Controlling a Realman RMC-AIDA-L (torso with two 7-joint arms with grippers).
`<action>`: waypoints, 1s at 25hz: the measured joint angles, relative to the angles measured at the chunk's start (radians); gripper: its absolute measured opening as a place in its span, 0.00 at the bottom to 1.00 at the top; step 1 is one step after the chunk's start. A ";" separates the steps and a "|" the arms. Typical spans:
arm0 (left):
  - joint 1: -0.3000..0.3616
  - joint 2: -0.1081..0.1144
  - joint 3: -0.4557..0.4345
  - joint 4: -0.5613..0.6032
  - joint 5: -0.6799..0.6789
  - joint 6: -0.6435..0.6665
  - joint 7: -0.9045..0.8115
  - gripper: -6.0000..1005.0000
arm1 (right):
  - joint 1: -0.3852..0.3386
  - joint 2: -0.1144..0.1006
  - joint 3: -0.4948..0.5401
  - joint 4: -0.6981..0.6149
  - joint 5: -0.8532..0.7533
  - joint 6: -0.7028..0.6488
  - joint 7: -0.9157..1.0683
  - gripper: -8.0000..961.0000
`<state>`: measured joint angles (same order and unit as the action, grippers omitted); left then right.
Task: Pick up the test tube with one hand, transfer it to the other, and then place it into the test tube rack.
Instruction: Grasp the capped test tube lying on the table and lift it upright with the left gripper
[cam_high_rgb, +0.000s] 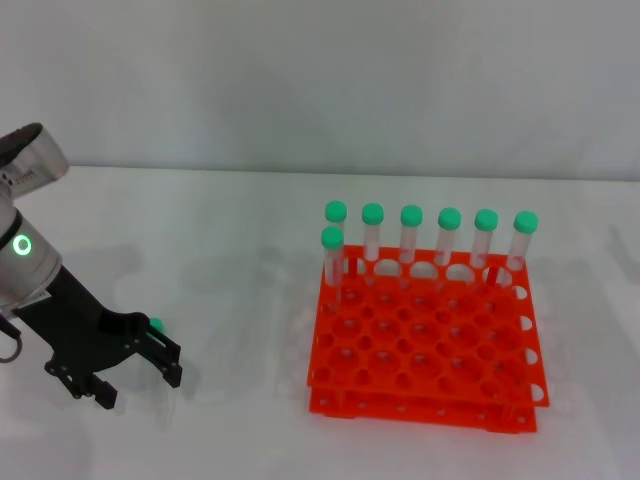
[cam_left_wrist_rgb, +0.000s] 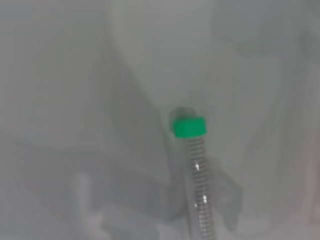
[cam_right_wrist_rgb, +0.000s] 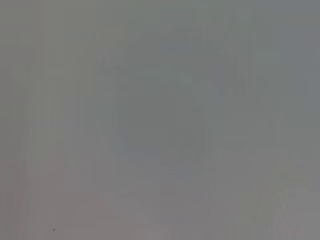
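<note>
A: Nearest to the head camera is the left tool (cam_high_rgb: 135, 372), low over the white desk (cam_high_rgb: 230, 300) at the robot's left. Its black fingers (cam_high_rgb: 168, 362) point down and stand apart in a moderate gap. I see nothing clamped between them.

B: And where is the test tube (cam_left_wrist_rgb: 197, 175)?

A: It lies on the desk under that tool. From the head view only its green cap (cam_high_rgb: 156, 325) shows, just behind the fingers. In the left wrist view the clear body and cap are directly in front of the camera.

B: So the step in hand is the first pick?

A: I judge so. To do it well, the tool should come straight down with 1 finger on each side of the tube body, not on the cap, and close gently, because a round tube may roll away on a smooth desk. It should also hold near 1 end, so the other tool has room to take it.

B: The right tool?

A: It is not visible in any view. The orange rack (cam_high_rgb: 425, 345) stands well apart at the right, with 7 green-capped tubes (cam_high_rgb: 410, 235) along its far side. Many holes are free.
</note>
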<state>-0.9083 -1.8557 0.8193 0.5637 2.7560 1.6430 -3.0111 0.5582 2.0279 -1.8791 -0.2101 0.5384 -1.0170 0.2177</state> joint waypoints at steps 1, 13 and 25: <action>0.002 -0.001 0.004 -0.004 0.000 -0.010 0.000 0.77 | 0.000 0.000 0.000 0.000 0.001 0.000 0.000 0.87; 0.028 -0.013 0.012 -0.035 0.001 -0.098 0.003 0.72 | 0.002 0.000 0.000 0.000 0.002 0.000 0.000 0.87; 0.030 -0.019 0.020 -0.050 -0.001 -0.131 0.009 0.52 | 0.001 0.000 0.000 0.002 0.004 0.000 0.000 0.87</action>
<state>-0.8785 -1.8744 0.8391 0.5132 2.7547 1.5123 -3.0018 0.5588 2.0279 -1.8791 -0.2086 0.5424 -1.0170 0.2177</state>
